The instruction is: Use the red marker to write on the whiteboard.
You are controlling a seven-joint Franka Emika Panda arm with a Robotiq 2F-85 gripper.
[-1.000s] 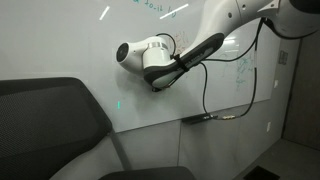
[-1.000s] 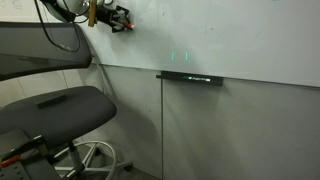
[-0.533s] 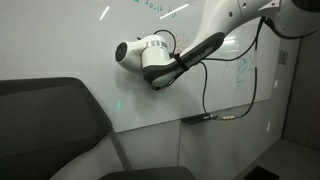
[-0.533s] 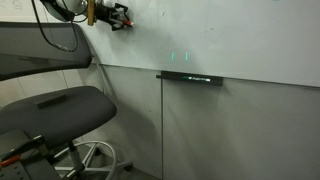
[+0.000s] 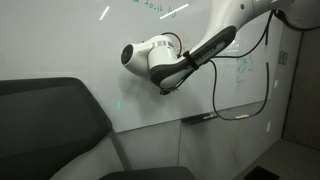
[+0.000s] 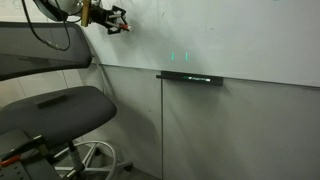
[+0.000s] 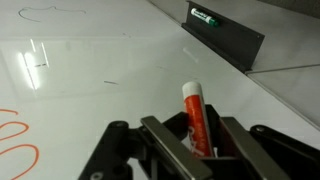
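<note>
Most of the background is the whiteboard [image 5: 60,40], a glossy white wall board that both exterior views show, with a thin ledge [image 6: 190,77] on its lower edge. Faint blue scribbles [image 5: 160,6] are near the top, and small green marks [image 6: 180,57] are above the ledge. In the wrist view, orange scribbles [image 7: 15,140] lie on the board at the left, and a green marker [image 7: 205,16] rests on the ledge.

A black office chair [image 6: 70,105] stands in front of the wall, away from the robot. The white arm [image 5: 215,45] comes in from above, with a black cable [image 5: 215,95] hanging under it.

The gripper [image 7: 190,124] is close to the board, high above the ledge [image 6: 113,18]. Its jaws pinch the red marker [image 7: 196,115] between them, and the marker's pale end points at the board. I cannot tell if the end touches the surface.
</note>
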